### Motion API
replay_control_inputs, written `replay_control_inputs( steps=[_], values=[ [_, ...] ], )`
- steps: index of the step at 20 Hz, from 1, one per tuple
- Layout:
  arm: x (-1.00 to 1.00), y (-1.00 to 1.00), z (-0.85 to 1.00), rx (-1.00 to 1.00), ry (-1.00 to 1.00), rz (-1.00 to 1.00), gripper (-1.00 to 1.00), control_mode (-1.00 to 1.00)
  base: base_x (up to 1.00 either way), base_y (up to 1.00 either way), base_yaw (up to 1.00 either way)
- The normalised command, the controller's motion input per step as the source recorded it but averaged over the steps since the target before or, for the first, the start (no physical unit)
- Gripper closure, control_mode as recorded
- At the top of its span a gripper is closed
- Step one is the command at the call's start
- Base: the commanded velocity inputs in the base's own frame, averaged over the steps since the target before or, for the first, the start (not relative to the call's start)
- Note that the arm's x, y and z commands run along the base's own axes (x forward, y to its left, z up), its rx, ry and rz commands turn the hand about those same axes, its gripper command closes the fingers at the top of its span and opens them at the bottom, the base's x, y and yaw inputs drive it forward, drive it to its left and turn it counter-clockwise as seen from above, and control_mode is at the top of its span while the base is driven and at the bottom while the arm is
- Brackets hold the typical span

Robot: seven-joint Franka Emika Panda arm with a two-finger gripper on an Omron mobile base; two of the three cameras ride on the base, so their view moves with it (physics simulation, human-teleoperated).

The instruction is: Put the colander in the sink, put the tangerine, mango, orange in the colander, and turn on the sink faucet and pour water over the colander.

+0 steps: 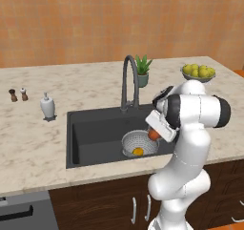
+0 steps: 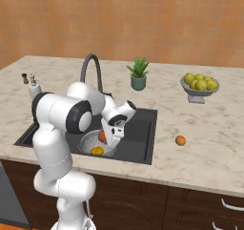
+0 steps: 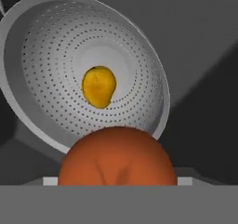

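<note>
The silvery pierced colander [image 1: 131,139] [image 2: 87,141] [image 3: 51,46] sits in the dark sink [image 1: 95,133] [image 2: 140,129], at its front right. A yellow-orange mango [image 1: 137,151] [image 2: 96,151] [image 3: 98,86] lies on its bottom. My gripper [image 1: 153,134] [image 2: 102,136] is shut on a round, deep red-orange fruit [image 3: 116,158], the tangerine by its colour, just above the colander's near rim. The fingertips show on both sides of that fruit. A lighter orange [image 2: 180,140] rests on the counter right of the sink. The gooseneck faucet [image 1: 127,76] [image 2: 90,64] stands behind the basin. No water is in view.
A footed bowl of yellow-green fruit [image 1: 198,72] [image 2: 199,85] and a potted plant [image 1: 142,70] [image 2: 138,74] stand at the back right. A white soap dispenser [image 1: 47,107] [image 2: 34,88] and two small shakers [image 1: 18,95] stand left of the sink.
</note>
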Motion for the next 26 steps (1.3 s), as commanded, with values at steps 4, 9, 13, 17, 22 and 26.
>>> replay_control_inputs(
  steps=[4, 9, 13, 17, 22, 26],
  values=[
    [0.38, 0.00, -0.52, 0.10, 0.15, 0.00, 1.00, -1.00, 0.00, 0.00, 0.00],
    [0.48, 0.00, -0.44, 0.09, 0.11, 0.00, 1.00, -1.00, 0.00, 0.00, 0.00],
    [0.47, 0.00, -0.50, 0.04, 0.09, 0.00, 1.00, -1.00, 0.00, 0.00, 0.00],
    [0.42, 0.00, -0.51, 0.01, 0.07, 0.00, 1.00, -1.00, 0.00, 0.00, 0.00],
    [0.32, 0.11, -0.41, 0.00, 0.06, 0.00, 1.00, -1.00, 0.00, 0.00, 0.00],
    [0.00, 0.43, -0.02, 0.00, 0.00, 0.00, -1.00, -1.00, 0.00, 0.00, 0.00]
  ],
)
